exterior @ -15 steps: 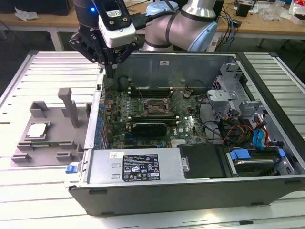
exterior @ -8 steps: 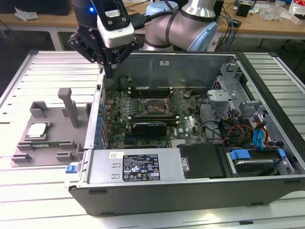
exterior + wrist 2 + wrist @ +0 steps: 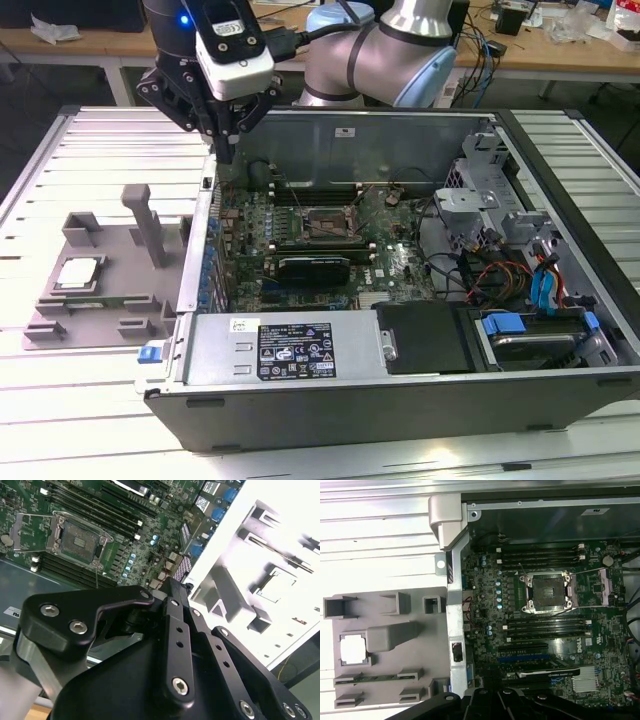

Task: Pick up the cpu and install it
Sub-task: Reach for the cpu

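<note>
The cpu point(image 3: 78, 273) is a small silvery square lying in a recess of the grey plastic tray point(image 3: 110, 300), at the exterior view's left beside the open computer case. Both wrist views show the cpu point(image 3: 354, 649) point(image 3: 274, 586) in that recess. The silvery socket frame point(image 3: 325, 222) sits on the motherboard with its bracket raised and nothing in it; it also appears in both wrist views point(image 3: 547, 592) point(image 3: 77, 540). My gripper point(image 3: 224, 148) hangs above the case's rear left corner, between tray and socket. Its fingers are shut and hold nothing.
The case wall point(image 3: 205, 250) stands between tray and motherboard. A tall grey post point(image 3: 148, 225) rises from the tray. A black expansion card point(image 3: 313, 268) lies just in front of the socket. Drive cages and cables point(image 3: 520, 270) fill the case's right side.
</note>
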Robot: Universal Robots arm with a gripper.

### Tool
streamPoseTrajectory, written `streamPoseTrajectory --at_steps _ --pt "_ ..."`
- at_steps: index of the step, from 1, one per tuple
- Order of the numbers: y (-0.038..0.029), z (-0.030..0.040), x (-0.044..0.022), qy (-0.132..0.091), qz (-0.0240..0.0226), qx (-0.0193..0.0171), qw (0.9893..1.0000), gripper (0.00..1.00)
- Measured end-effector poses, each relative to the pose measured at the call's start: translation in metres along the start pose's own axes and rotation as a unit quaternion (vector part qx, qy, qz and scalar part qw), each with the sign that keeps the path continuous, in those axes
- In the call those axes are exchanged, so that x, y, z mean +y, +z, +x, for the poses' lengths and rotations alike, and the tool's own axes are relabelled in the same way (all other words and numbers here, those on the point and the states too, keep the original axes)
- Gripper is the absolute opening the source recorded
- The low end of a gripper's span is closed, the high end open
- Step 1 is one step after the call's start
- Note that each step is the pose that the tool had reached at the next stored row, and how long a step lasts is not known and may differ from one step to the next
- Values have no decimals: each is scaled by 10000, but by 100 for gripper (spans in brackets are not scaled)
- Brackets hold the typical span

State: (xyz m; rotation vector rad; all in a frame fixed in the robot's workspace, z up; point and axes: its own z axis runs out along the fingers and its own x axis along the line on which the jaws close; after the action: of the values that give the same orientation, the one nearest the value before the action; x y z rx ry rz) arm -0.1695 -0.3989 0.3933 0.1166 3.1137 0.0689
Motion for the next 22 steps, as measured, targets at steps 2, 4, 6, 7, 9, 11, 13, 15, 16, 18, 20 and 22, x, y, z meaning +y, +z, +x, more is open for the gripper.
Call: streamPoseTrajectory --at_steps 2,4,6,7,9,11,13,15,16,18,20,22 --pt "0 16 -1 0 0 0 10000 11" --pt "0 24 -2 0 0 0 10000 11" --pt "-1 35 -3 0 0 0 10000 11" --pt "-1 40 -3 0 0 0 10000 11" --pt "-1 49 -4 0 0 0 10000 11" --pt "-2 60 -4 0 0 0 10000 11" --pt "-2 78 -6 0 0 0 10000 11" --pt "-2 92 -7 0 0 0 10000 11" --pt "-3 98 -7 0 0 0 10000 11" --pt "-3 110 -8 0 0 0 10000 11" --pt "-4 132 -10 0 0 0 10000 11" --pt "-4 149 -11 0 0 0 10000 11"
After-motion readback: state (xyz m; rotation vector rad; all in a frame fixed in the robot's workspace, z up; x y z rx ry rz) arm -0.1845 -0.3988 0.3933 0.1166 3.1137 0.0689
